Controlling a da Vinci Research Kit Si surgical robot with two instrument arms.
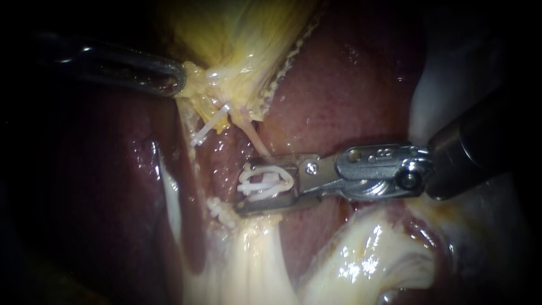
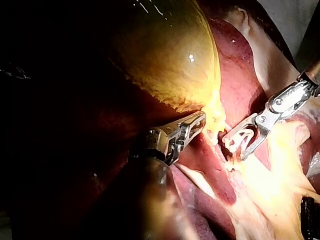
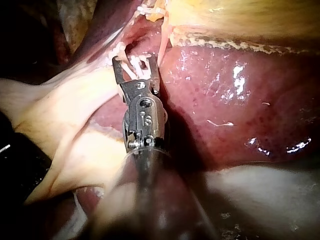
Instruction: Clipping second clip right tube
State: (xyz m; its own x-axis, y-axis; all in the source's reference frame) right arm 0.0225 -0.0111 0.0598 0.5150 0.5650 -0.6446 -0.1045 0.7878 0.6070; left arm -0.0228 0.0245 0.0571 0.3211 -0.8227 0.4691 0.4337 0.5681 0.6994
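While right instrument holds clip, tube lies alongside

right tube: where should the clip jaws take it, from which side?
Probably take the right tube on its bare, taut span below the gallbladder. Come from its right, jaws straddling it crosswise: the right instrument, holding a clip, lies roughly across that slanting strand.

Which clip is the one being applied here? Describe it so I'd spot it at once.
From the yellow gallbladder at the top of the endoscope view, follow the thin pale tube down to the right instrument. The clip is the white one held between its metal jaws. The other white clip sits higher, near the gallbladder, with no instrument on it.
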